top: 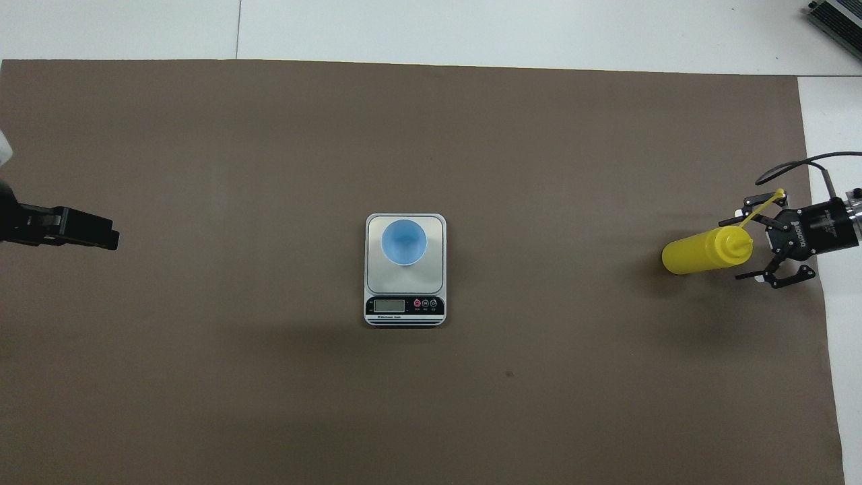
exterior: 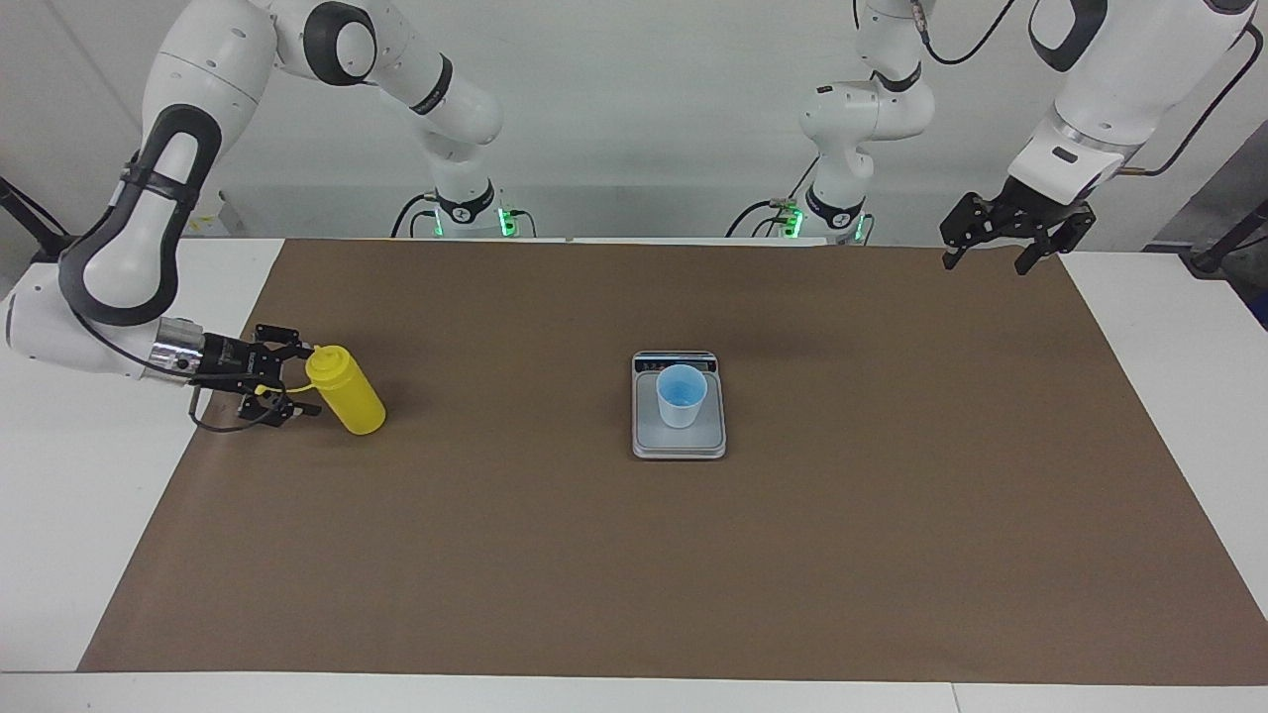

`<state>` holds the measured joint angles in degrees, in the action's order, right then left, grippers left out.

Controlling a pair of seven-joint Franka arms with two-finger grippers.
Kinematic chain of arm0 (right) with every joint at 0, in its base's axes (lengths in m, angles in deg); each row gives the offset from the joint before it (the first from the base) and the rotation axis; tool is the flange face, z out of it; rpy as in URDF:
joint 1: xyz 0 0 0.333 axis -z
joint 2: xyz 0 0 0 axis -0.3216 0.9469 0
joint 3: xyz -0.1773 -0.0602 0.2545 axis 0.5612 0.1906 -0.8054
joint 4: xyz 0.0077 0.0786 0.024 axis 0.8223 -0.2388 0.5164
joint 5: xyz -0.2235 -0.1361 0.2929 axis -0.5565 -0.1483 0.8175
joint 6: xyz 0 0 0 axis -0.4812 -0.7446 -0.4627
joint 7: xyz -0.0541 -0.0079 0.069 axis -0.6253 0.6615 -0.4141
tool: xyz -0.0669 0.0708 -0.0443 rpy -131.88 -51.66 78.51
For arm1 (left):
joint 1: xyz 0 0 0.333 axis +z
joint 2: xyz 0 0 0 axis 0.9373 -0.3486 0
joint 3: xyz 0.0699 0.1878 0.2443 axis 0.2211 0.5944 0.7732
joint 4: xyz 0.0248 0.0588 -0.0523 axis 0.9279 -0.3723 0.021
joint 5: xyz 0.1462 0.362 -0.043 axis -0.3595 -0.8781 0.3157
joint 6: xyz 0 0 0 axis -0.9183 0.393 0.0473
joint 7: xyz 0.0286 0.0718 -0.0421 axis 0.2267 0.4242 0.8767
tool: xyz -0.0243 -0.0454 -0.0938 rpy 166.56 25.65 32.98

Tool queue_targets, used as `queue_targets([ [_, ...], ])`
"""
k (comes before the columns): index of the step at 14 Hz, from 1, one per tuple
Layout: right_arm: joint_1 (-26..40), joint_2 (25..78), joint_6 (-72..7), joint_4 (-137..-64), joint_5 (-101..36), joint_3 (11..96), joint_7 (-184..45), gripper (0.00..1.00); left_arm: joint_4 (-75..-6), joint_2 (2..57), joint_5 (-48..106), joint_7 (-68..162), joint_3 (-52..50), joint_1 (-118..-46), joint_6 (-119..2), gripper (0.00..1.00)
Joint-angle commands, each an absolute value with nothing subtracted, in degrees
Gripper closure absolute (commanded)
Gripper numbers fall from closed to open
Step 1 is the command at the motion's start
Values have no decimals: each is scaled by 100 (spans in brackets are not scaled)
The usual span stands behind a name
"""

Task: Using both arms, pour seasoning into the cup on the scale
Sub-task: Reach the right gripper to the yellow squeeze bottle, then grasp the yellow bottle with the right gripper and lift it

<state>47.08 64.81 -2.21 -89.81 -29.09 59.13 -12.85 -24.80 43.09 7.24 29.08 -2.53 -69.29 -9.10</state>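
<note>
Brown mat (exterior: 634,555), left tool (top: 101,232) half cut off

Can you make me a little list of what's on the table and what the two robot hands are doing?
bottle: yellow seasoning bottle toward the right arm's end, not held
cup: blue cup standing on the scale
scale: scale mid-table on the brown mat
right gripper: right gripper open, at the bottle's nozzle
left gripper: left gripper open, waiting in the air

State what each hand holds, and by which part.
Nothing is held. The open right hand brackets the yellow bottle's nozzle end; the open left hand waits, empty.
</note>
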Motion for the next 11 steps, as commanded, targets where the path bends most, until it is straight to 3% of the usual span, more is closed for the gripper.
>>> queue_targets([
  [1,4724,6228,-482,-9318,-2670,5886,-1112,0,-2612,4437,738,2954,-276,-6872,-889,0],
  [11,4750,6017,-597,-9862,-2459,5877,-1173,0,-2612,4437,738,2954,-276,-6872,-889,0],
])
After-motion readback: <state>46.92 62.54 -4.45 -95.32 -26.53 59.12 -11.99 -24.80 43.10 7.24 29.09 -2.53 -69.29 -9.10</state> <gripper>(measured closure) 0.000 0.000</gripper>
